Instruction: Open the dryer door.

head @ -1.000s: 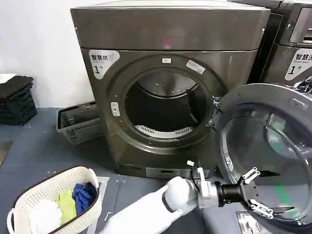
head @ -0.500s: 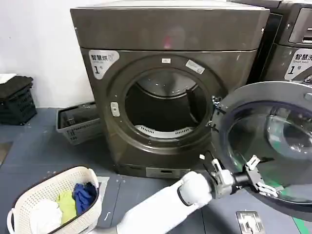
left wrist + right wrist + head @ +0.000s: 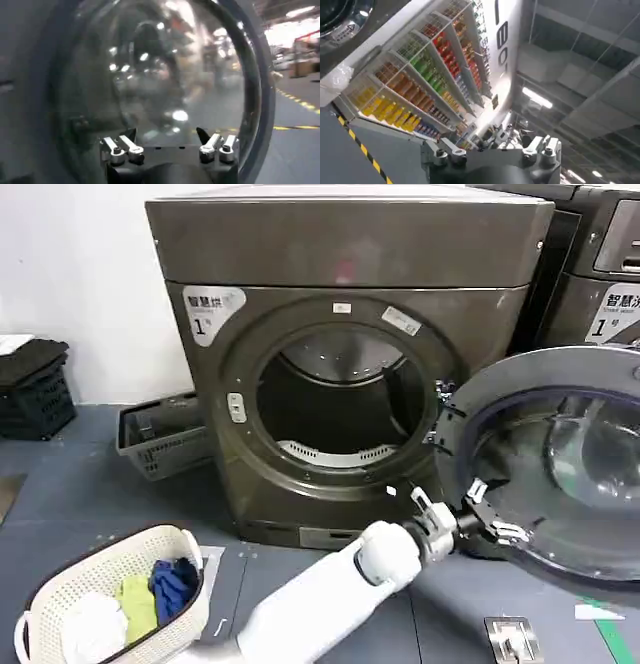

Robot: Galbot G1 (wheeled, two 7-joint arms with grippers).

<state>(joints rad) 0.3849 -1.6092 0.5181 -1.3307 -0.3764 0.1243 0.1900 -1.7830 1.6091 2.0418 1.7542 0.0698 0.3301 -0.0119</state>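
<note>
One dryer door (image 3: 560, 474) swung wide, inner face leftward; left hand (image 3: 490, 514) fingers apart.

Left arm extended forward, left end effector (image 3: 490, 514) fingers spread apart.

Dryer door (image 3: 560, 474) — grey inner face, glass porthole — swung wide open

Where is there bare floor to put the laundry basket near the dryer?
Bare floor lies between the white laundry basket and the dryer, right of the grey crate. Crowded on the right: the open dryer door and the left pincer at its rim.
</note>
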